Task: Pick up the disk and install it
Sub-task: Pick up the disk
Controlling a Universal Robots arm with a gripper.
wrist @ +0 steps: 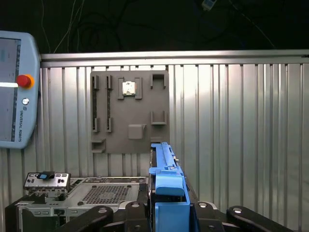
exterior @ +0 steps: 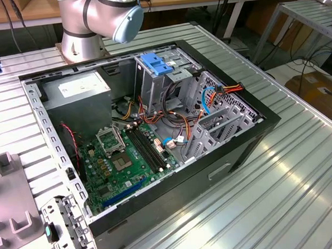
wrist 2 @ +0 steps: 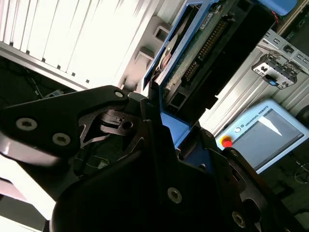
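First wrist view: gripper (wrist: 169,212) clamps the disk (wrist: 164,159) edge-on, raised above the ribbed table (wrist: 241,121).

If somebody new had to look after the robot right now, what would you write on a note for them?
Gripper: shut on the disk, holding it edge-on at one end of its blue rails, as seen in both wrist views.
Disk: held in the air above the table, clear of the gray fixture plate.
Computer case: lying open on the table, motherboard exposed.
Done: disk picked up.
Left: the disk is not yet in the case.
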